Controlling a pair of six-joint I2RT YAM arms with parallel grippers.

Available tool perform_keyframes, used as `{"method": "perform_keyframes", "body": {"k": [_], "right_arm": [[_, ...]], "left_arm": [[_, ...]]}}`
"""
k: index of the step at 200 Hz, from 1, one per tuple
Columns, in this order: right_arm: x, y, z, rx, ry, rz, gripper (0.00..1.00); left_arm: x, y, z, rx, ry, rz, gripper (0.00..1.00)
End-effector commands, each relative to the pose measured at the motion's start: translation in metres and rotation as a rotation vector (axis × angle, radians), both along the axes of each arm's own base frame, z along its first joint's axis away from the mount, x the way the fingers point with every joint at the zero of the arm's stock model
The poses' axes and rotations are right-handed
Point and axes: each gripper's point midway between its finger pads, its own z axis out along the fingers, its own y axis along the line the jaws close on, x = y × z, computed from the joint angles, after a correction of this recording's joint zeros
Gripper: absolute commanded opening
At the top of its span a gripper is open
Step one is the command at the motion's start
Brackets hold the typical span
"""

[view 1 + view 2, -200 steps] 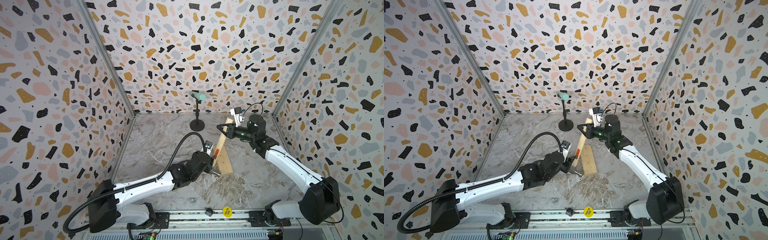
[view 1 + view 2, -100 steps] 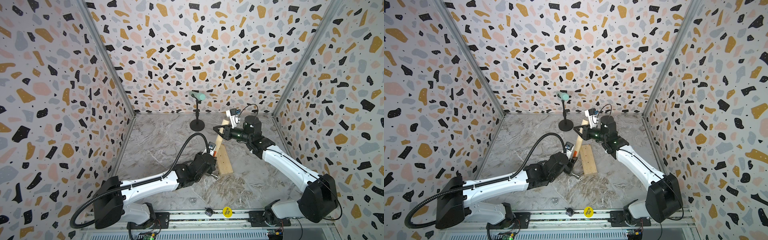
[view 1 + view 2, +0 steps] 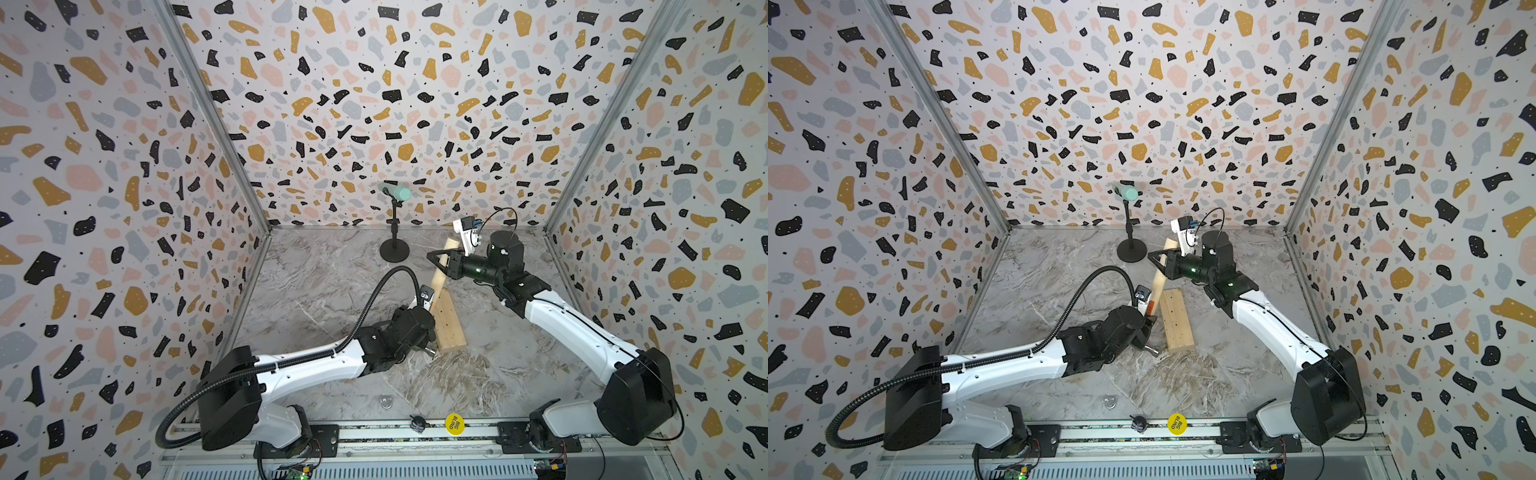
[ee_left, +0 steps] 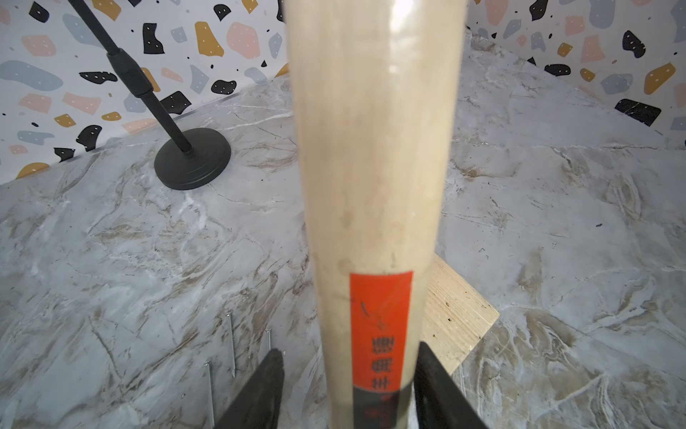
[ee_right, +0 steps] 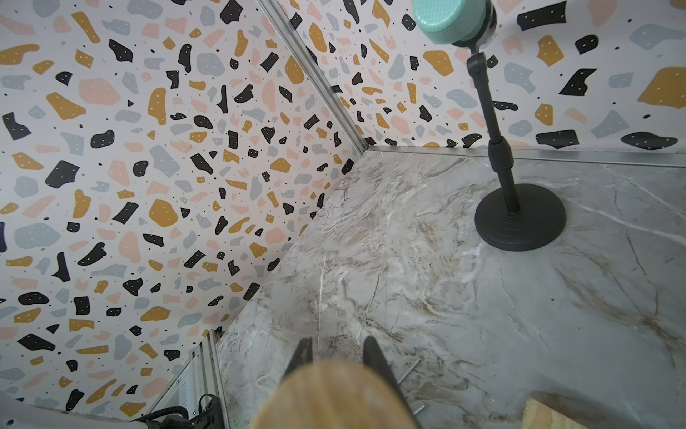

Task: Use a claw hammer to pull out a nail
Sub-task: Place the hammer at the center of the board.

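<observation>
In both top views the claw hammer (image 3: 438, 282), with its long pale wooden handle, leaned up toward 1 o'clock from the pale rectangular wooden block (image 3: 451, 328) near the table's middle. Its silver steel head (image 3: 1153, 351) sat low at the block's 8 o'clock corner. My right gripper (image 3: 434, 258) was clamped on the handle's upper end, and the left gripper (image 3: 1148, 323) sat down by the head. My worry was that nothing pinned the block, so levering could skid or tip it. The butt could also swing toward the black microphone stand (image 3: 394, 251) at 12 o'clock.

In the left wrist view the left jaws stood partly open astride the handle, with a gap beside one finger (image 4: 265, 382). Under load the head could twist out. The handle looked smooth, with an orange label (image 4: 381, 327) printed in black. Thin loose nails (image 4: 232, 343) lay on the grey marbled table (image 4: 557, 185). I could find no nail standing in the block.

In the right wrist view the fingers (image 5: 375, 356) hugged the handle's rounded, blurred butt (image 5: 334, 397).
</observation>
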Motion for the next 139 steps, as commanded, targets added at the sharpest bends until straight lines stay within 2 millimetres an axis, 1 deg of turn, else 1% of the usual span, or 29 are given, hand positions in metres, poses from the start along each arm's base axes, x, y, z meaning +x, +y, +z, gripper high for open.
{"method": "perform_keyframes", "body": {"k": [1, 30, 75, 110, 139], "right_arm": [[-0.009, 0.001, 0.057, 0.108, -0.089, 0.023, 0.00], [-0.010, 0.001, 0.057, 0.100, -0.096, 0.022, 0.00], [-0.012, -0.001, 0.055, 0.088, -0.105, 0.017, 0.00], [-0.013, -0.001, 0.053, 0.066, -0.117, 0.010, 0.00], [-0.015, -0.001, 0.055, 0.058, -0.129, 0.006, 0.00]], "left_arm": [[0.003, -0.010, 0.015, -0.045, -0.017, -0.004, 0.50], [0.002, -0.012, 0.013, -0.048, -0.008, -0.010, 0.49], [-0.001, -0.020, 0.010, -0.072, 0.030, -0.050, 0.46], [0.001, -0.019, 0.008, -0.086, 0.060, -0.060, 0.45], [0.003, -0.016, 0.005, -0.086, 0.074, -0.052, 0.43]]}}
